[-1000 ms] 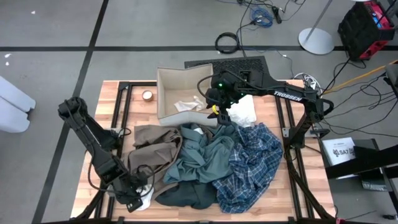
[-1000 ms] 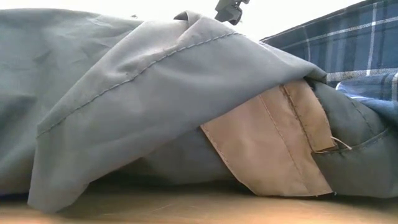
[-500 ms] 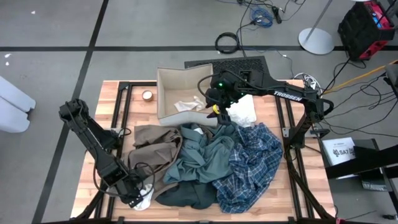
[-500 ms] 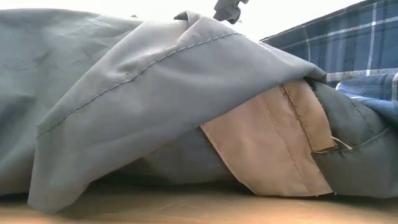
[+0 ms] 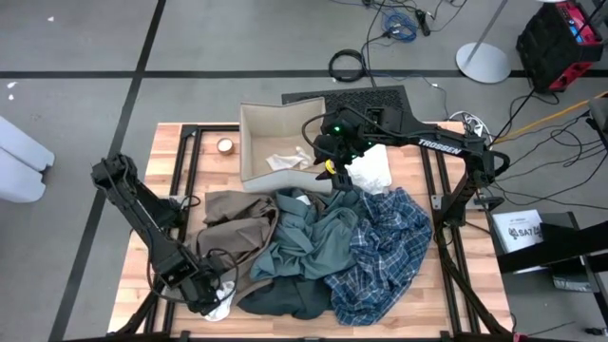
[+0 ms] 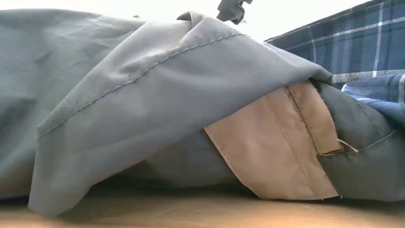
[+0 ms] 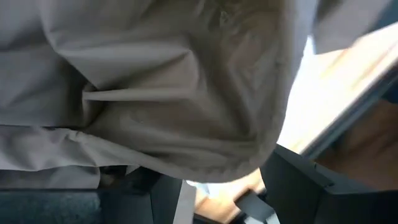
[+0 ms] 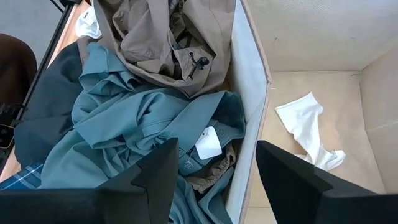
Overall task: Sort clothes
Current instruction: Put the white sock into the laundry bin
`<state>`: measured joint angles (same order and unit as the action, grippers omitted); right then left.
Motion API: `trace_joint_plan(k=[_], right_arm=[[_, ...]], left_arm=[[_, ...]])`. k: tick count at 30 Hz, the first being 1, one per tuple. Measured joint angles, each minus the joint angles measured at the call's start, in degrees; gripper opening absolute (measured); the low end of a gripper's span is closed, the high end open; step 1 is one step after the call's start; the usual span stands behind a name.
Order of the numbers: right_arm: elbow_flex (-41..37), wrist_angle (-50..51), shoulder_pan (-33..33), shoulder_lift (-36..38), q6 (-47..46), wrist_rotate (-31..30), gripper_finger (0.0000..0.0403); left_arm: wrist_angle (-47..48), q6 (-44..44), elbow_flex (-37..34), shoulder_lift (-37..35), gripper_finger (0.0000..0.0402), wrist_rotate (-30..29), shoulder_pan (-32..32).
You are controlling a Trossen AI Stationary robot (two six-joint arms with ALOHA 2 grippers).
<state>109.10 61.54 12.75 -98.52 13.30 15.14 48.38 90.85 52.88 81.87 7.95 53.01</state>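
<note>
A heap of clothes fills the wooden table (image 5: 180, 142) beside the beige fabric box (image 5: 258, 122), the landmark of this sorting job. The right gripper (image 8: 214, 180) hovers over the box's near wall with its fingers spread apart and empty, one cream-white piece (image 8: 306, 127) lying crumpled on the box floor. Another cream-white garment (image 5: 377, 167) sits just right of the box. Below the box, the teal-grey shirt (image 5: 313, 237) sprawls between the tan-brown garment (image 5: 233, 217) and the blue plaid shirt (image 5: 385, 249), with the dark slate one (image 5: 290, 299) underneath at the far end of the pile from the box.

The left gripper (image 5: 211, 299) sits at the corner of the pile farthest from the box, pressed against pale fabric (image 7: 180, 93); its fingers are part open.

The step appears to be picking the next garment. It would go best by pinching a single raised fold rather than a flat layer, since the shirts overlap and would likely drag each other along.

The fabrics look thin, matte and limp, creased in soft ridges; the teal-grey shirt shows a stitched hem in the low view.
</note>
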Motion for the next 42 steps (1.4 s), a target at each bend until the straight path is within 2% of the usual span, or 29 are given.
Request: trace_joint_plan(k=[8, 11, 15, 16, 23, 28, 33, 38, 42], right_arm=[[0.0, 0.0, 0.0, 0.0, 0.0, 0.0, 0.0203], [0.0, 0.0, 0.0, 0.0, -0.4, 0.0, 0.0203], [0.0, 0.0, 0.0, 0.0, -0.4, 0.0, 0.0203], [0.0, 0.0, 0.0, 0.0, -0.5, 0.0, 0.0203], [0.0, 0.0, 0.0, 0.0, -0.6, -0.1, 0.0203], [0.0, 0.1, -0.3, 0.0, -4.0, 0.8, 0.0203], [0.0, 0.3, -2.6, 0.0, -2.4, 7.6, 0.0203], [0.0, -6.9, -6.0, 0.0, 2.3, 13.0, 0.0203], [0.0, -20.6, -8.6, 0.0, 1.1, 16.4, 0.0203]], left_arm=[[-0.2, -1.6, 0.0, 4.4, 0.0205, 2.7, 0.0], [-1.6, -2.9, 0.0, 4.2, 0.0157, 3.0, 0.0], [-4.3, -6.8, 0.0, 2.6, 0.0034, 3.0, 0.0], [-4.6, -7.4, 0.0, 1.9, 0.0019, 2.8, 0.0], [-5.3, -8.3, 0.0, -7.4, 0.0007, -3.2, 0.0], [-16.6, -16.1, 0.0, -17.3, 0.0004, -14.9, 0.0], [-32.3, -36.3, 0.0, -25.5, 0.0003, -28.6, -0.2], [-34.5, -51.3, 0.0, -31.6, 0.0002, -43.8, -0.2], [-34.6, -58.6, 0.0, -34.7, 0.0001, -49.9, -0.8]])
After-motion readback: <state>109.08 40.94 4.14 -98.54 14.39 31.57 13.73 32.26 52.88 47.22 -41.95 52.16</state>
